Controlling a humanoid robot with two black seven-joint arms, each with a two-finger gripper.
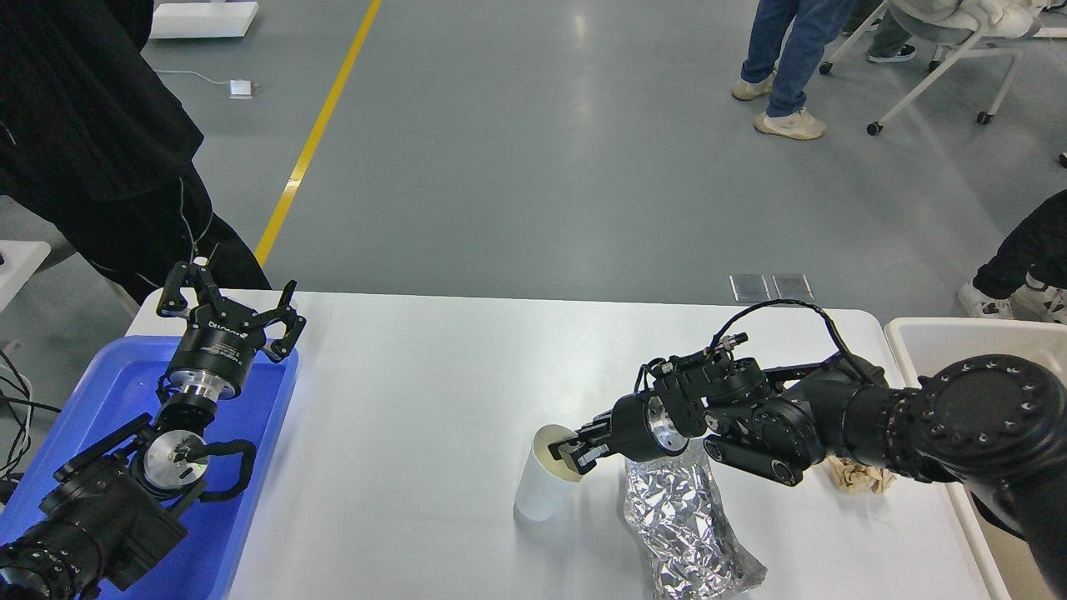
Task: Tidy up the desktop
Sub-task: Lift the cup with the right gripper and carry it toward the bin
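The white desktop spans the view. A white paper cup stands tilted on it, its mouth leaning right toward my right gripper, which is shut on the cup's rim. A crumpled silver foil bag lies just right of the cup, under my right wrist. A crumpled brown paper wad lies further right, partly hidden by the arm. My left gripper is open and empty above the far end of the blue tray.
A beige-white bin stands at the desktop's right edge. A person in black stands close to the far left corner. Other people and a chair are on the grey floor beyond.
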